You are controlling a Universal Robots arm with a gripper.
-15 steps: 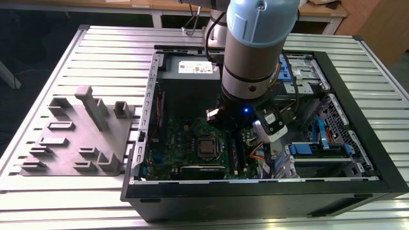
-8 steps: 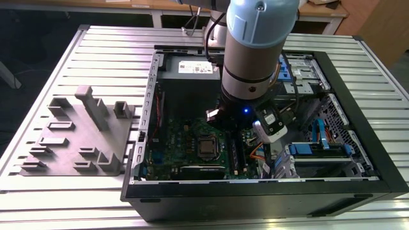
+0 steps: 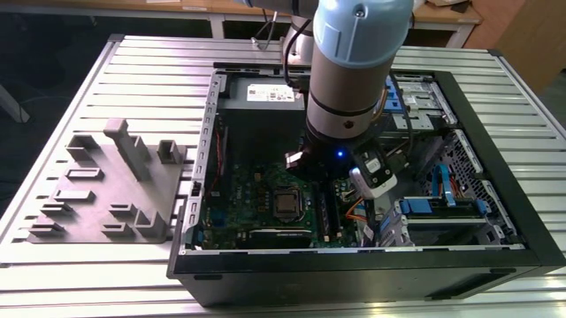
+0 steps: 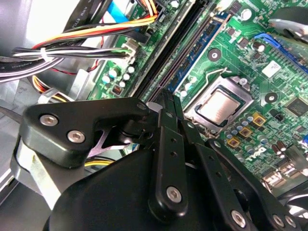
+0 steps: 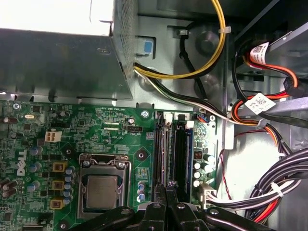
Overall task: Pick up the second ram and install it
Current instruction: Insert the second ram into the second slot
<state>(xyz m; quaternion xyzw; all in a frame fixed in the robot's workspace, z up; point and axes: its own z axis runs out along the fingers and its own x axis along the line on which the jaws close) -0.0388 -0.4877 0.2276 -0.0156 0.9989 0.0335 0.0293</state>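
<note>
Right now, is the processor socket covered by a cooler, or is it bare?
Bare. The metal lid of the processor shows in both wrist views, with nothing mounted over it.

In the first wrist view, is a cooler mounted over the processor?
No, the processor lies bare on the board, its metal lid uncovered.

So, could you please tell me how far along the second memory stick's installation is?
Done: one bluish stick looks seated beside the processor. In hand: the claw is down at the black memory sockets; whether it grips the second stick is unclear. Left: that stick's seating is not yet visible.
</note>
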